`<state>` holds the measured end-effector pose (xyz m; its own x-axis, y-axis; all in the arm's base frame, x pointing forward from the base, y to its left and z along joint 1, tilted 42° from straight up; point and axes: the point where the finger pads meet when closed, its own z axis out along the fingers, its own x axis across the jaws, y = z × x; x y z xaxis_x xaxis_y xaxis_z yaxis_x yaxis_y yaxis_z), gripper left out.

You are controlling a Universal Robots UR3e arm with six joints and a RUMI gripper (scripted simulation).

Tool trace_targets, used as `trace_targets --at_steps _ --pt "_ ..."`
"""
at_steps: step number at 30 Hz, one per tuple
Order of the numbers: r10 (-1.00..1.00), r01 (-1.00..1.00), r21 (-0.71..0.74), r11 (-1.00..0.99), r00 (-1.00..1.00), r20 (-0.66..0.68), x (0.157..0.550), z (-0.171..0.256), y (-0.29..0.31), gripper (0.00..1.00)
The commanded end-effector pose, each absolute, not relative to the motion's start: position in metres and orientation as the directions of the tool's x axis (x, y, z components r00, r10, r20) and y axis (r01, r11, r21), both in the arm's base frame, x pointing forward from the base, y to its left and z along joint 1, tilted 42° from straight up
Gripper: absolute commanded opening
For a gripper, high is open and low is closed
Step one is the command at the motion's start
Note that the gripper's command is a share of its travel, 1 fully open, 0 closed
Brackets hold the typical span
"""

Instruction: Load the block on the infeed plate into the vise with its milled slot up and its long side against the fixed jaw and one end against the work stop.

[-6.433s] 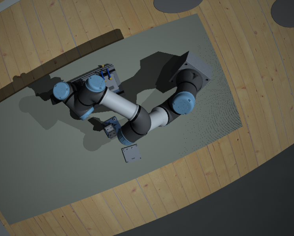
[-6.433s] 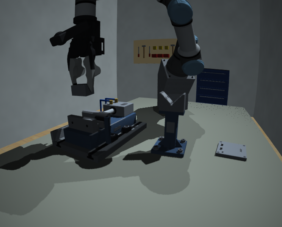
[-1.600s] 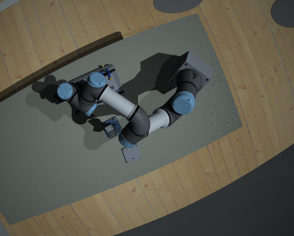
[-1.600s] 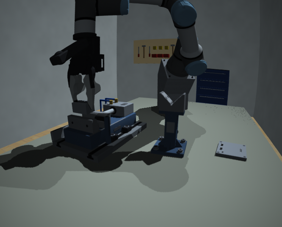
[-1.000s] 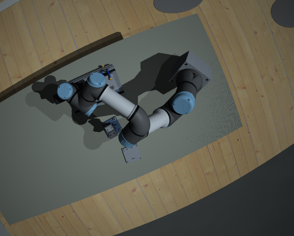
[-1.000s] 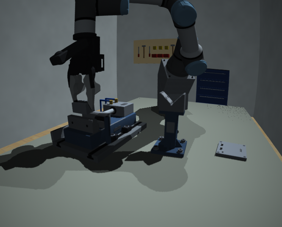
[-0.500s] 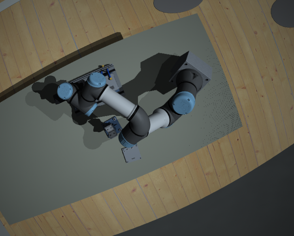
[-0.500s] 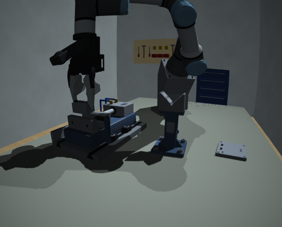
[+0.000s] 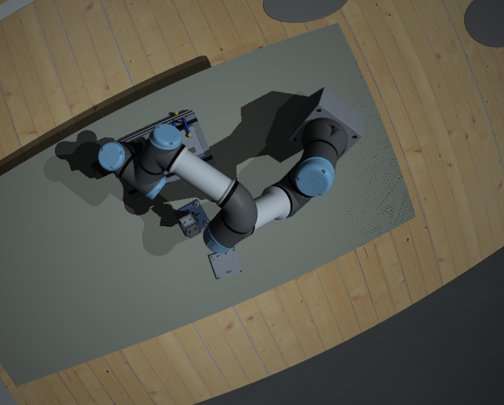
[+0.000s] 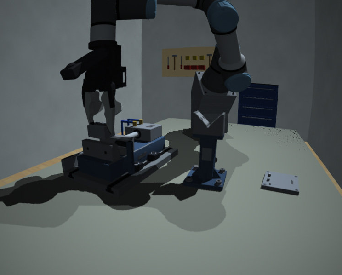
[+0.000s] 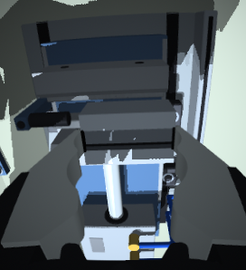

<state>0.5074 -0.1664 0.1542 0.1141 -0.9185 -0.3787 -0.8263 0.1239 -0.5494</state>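
Observation:
My gripper [image 10: 101, 123] is shut on the grey part [image 10: 96, 130] and holds it just above the open vise [image 10: 115, 153]. In the wrist view the part [image 11: 127, 121] lies crosswise between my fingertips, over the gap between the jaws. The fixed jaw [image 11: 99, 79] is beyond the part. The short dark work stop rod [image 11: 44, 120] sticks out at the part's left. The air cylinder's rod [image 11: 113, 181] runs toward me below the part. In the overhead view my wrist hides the part and most of the vise [image 9: 174, 135]. I cannot see the slot.
The V-block [image 10: 208, 124] stands on its blue-based post right of the vise and also shows in the overhead view [image 9: 190, 220]. The bare infeed plate [image 10: 280, 182] lies at the table's right, near the edge. The arm's base block [image 9: 333, 115] sits at the back.

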Motion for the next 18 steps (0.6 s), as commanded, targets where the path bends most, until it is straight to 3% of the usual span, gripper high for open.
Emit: trace_targets --at_steps 1,18 --pt "-0.919 -0.825 -0.551 0.124 0.114 -0.376 0.5082 0.1541 -0.1667 0.00" --pt "-0.919 -0.825 -0.551 0.124 0.114 -0.376 0.5112 0.1500 -0.1647 0.00"
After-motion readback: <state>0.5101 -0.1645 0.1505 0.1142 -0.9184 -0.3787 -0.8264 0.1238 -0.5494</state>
